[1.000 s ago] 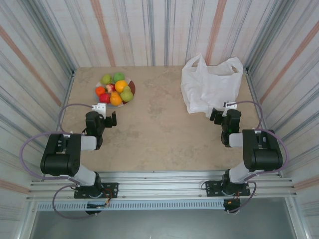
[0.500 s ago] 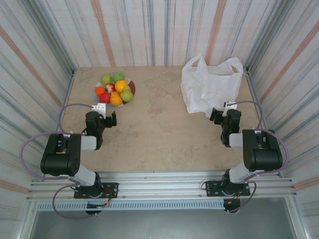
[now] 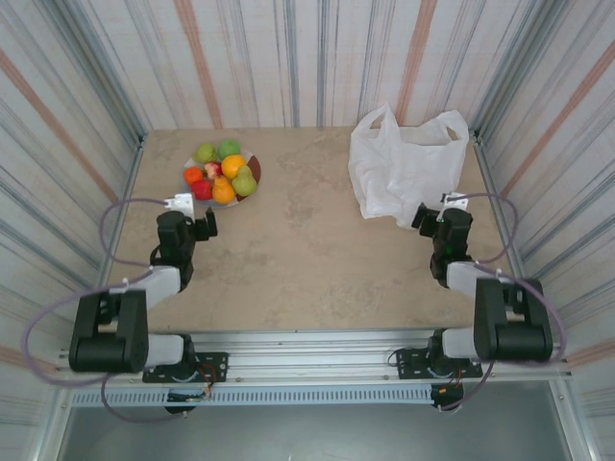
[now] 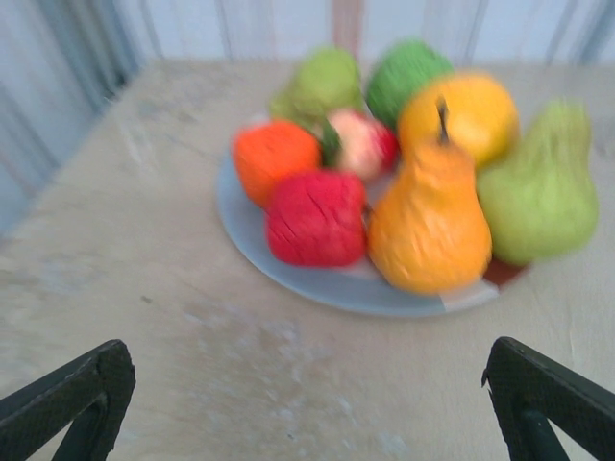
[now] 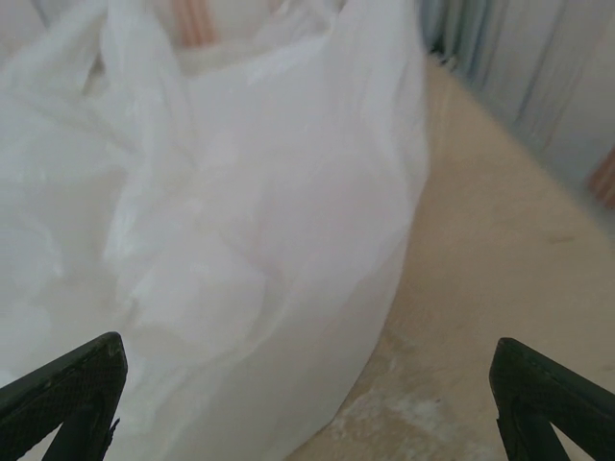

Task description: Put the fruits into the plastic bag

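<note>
Starting nearest, what is entered first? (Checker)

Item 1, left gripper (image 3: 204,223): low over the left side of the table (image 3: 307,259), jaws spread wide, nothing between them. Item 2, right gripper (image 3: 428,219): right side, jaws likewise wide apart and empty, at the near edge of the bag. (Clerk)

Further out? (Checker)

Item 3, plastic bag (image 3: 404,168): white, crinkled, lying on the far right of the table, two loop handles at its far end. Item 4, plate (image 3: 255,169): far left, beyond the left gripper. Item 5, fruits (image 3: 223,171): heaped on the plate, well apart from the bag. (Clerk)

Breakdown of item 5? (Checker)

Left wrist view, blurred, front to back: red fruit (image 4: 315,217) and orange pear (image 4: 430,221) side by side at the front; green pear (image 4: 540,192) at the right; orange round fruit (image 4: 275,158) at the left; small red-and-pale fruit (image 4: 360,144) in the middle; yellow-orange fruit (image 4: 461,113) behind; yellow-green fruit (image 4: 322,84) and dark green fruit (image 4: 404,75) at the rear. (Clerk)
</note>
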